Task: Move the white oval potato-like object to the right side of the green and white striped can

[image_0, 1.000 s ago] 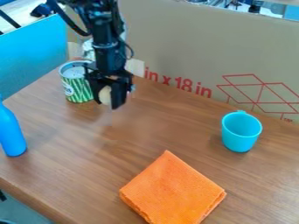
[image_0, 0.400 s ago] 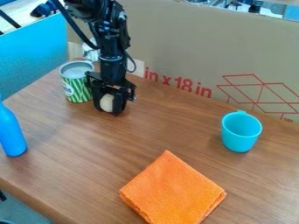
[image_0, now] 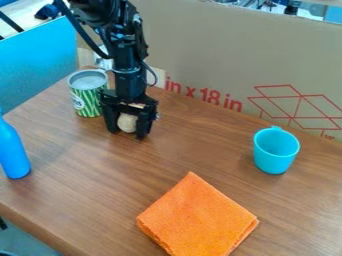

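- Clock calls are from the gripper as seen in the camera view, 12 = straight up.
- Gripper (image_0: 127, 133): low over the table (image_0: 100, 175), pointing down. Jaws stand well apart, one each side of the pale ball (image_0: 127, 123). I read that as no firm hold; can't tell if a finger brushes it.
- Ball: between the fingers, looks to be on or very near the wood. Contact under it is hard to confirm.
- Can (image_0: 85, 95): 10–11 o'clock, close to the gripper, upright.
- Bottle (image_0: 13, 152): between 8 and 9, well apart, upright.
- Cloth (image_0: 197, 220): 5 o'clock, folded flat.
- Cup (image_0: 275, 152): between 3 and 4, upright, well apart.
- Step in hand, my read: ball handling at table level, more likely a let-go than a grab.
- Next move, if a let-go: confirm the ball sits steady, then back out toward 12, straight up. Any sideways drift could roll it, and drift toward 10 risks the can.
- If a grab: centre on the ball, then close evenly.
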Controlling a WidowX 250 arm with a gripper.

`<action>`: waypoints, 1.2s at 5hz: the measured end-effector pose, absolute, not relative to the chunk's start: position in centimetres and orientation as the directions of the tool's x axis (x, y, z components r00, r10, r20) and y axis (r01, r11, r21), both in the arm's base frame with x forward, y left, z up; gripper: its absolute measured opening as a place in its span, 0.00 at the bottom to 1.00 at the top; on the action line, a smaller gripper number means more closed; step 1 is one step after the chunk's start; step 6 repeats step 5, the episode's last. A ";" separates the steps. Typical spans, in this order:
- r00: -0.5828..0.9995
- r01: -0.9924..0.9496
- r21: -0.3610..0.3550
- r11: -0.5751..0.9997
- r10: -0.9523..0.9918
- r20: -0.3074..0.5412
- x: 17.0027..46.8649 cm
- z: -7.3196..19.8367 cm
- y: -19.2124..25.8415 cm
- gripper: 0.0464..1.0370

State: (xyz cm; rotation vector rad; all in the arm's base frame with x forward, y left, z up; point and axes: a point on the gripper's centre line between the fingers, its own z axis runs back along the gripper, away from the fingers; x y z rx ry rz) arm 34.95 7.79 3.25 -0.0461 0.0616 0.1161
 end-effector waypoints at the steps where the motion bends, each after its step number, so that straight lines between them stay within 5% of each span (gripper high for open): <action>1: 0.993 -0.116 -0.044 0.992 0.114 -0.043 34.7 4.5 8.3 0.97; 4: 1.000 0.004 0.087 0.996 -0.003 -0.011 23.9 11.8 7.1 0.96; 5: 0.991 0.118 0.051 0.992 -0.115 -0.061 20.2 12.4 5.2 0.96; 6: 0.991 0.118 0.051 0.992 -0.115 -0.061 20.2 12.4 5.2 0.96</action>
